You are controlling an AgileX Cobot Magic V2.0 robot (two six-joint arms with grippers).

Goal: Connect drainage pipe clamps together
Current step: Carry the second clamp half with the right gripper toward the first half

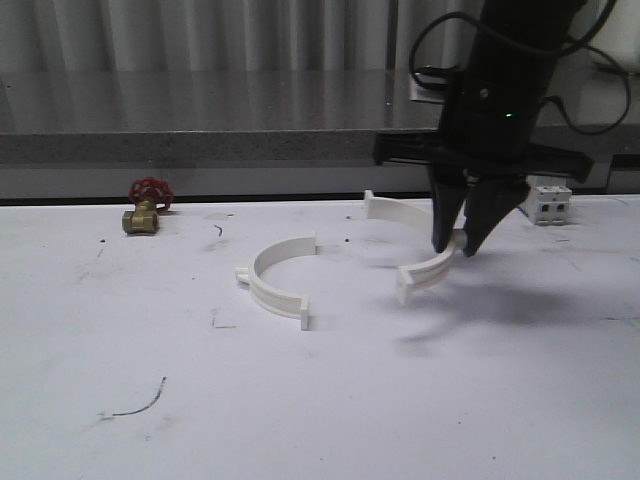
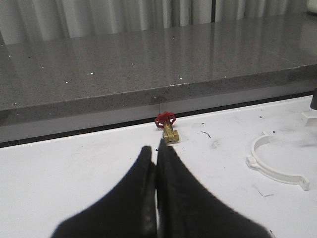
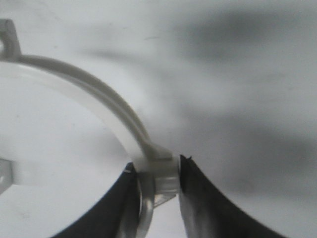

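Note:
Two white half-ring drainage pipe clamps are in view, one on the white table and one held above it. One clamp (image 1: 277, 277) lies flat near the middle, its opening facing right; it also appears in the left wrist view (image 2: 274, 163). The other clamp (image 1: 418, 240) is held to its right, opening facing left, up off the table. My right gripper (image 1: 455, 245) is shut on that clamp's band, which curves away from the fingertips in the right wrist view (image 3: 94, 101). The two clamps are apart. My left gripper (image 2: 155, 150) is shut with nothing in it, above the table's left side.
A brass valve with a red handwheel (image 1: 146, 207) sits at the back left of the table. A white boxy breaker (image 1: 550, 203) stands at the back right. A grey stone ledge (image 1: 200, 110) runs along the far edge of the table.

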